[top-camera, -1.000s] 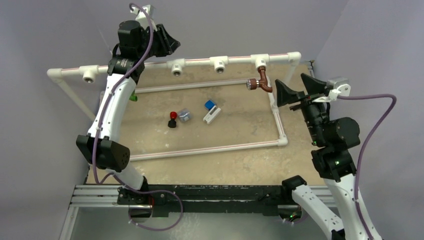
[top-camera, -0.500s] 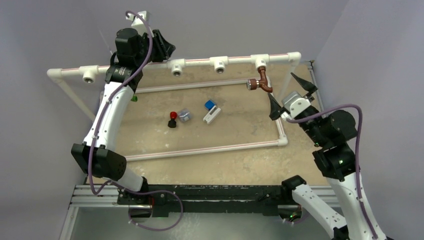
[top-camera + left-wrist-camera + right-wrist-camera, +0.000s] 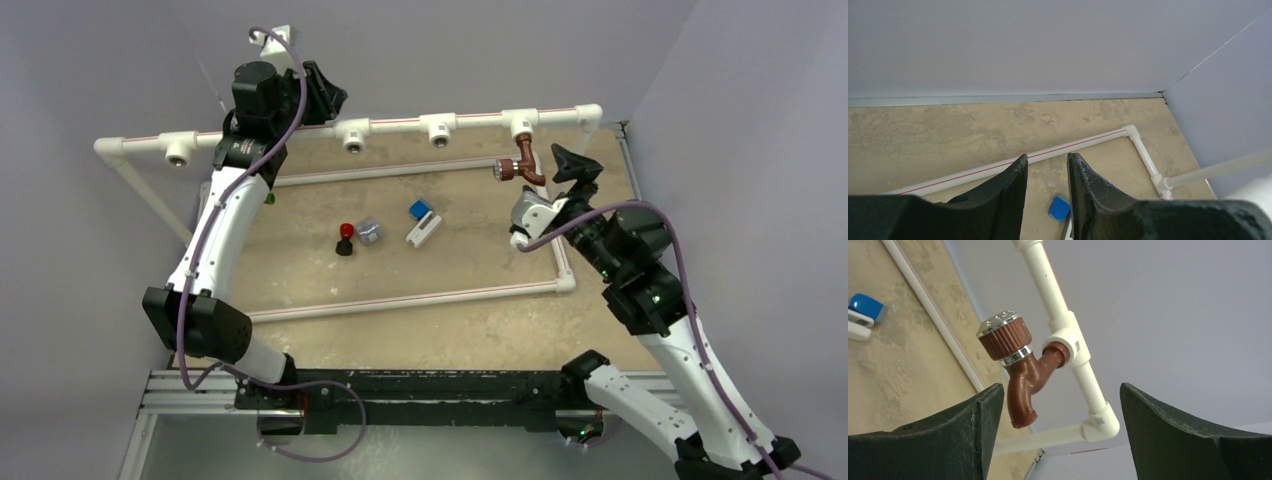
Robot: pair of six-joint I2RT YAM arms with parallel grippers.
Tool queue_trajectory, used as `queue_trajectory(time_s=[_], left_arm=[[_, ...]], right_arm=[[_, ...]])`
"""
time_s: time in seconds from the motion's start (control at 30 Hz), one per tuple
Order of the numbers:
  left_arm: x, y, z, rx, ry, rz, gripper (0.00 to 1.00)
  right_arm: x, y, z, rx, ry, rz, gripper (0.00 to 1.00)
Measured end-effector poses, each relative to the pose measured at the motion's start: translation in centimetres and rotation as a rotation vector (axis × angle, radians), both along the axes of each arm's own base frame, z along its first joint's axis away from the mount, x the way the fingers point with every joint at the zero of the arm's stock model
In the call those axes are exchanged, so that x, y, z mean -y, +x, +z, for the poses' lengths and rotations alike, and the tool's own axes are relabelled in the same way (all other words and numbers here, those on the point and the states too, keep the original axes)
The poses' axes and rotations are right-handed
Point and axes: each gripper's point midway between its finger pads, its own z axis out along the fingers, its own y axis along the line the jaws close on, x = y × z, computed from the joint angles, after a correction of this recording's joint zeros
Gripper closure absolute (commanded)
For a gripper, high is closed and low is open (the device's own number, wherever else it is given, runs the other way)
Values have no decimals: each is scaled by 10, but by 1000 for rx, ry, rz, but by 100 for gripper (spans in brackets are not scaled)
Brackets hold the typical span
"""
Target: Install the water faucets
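Observation:
The reddish-brown water faucet (image 3: 522,165) is plugged into the rightmost white tee (image 3: 520,125) of the raised back rail, spout down. In the right wrist view this faucet (image 3: 1023,370) hangs just above and ahead of the left finger. My right gripper (image 3: 552,178) (image 3: 1060,387) is open wide just right of it and touches nothing. Only a sliver of the green water faucet (image 3: 268,197) shows behind the left arm. My left gripper (image 3: 328,98) (image 3: 1048,160) is high by the back rail, its jaws a narrow gap apart with nothing between them.
A white pipe frame (image 3: 400,300) lies on the tan table, with open tees (image 3: 353,135) (image 3: 438,128) (image 3: 180,152) along the back rail. A red-and-black knob (image 3: 345,238), a grey block (image 3: 370,231) and a blue-white block (image 3: 423,222) (image 3: 1059,208) lie mid-table.
My right arm has swung in from the right edge and turned its open gripper toward the brown faucet. The left arm shifted slightly left and stayed raised.

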Motion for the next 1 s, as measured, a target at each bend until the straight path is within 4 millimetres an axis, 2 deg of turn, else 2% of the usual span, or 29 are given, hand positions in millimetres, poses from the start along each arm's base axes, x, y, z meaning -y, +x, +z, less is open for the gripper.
queue_trajectory(time_s=[0.3,0.6,0.7,0.87,1.0], left_arm=[[-1,2,0,7,1,8,67],[-1,2,0,7,1,8,67],[-1,2,0,7,1,8,67],[-1,2,0,7,1,8,66],[-1,2,0,8,1,8,66]], right_arm=[[-25,14,-26,-23,-129,15,13],[-24,28,-49,46,-209,-108,19],[-26,34,-48,104,-223,-158,23],[-26,43,-35,186,-218,-236,31],[-28,49,-30,213,-203,-276,41]])
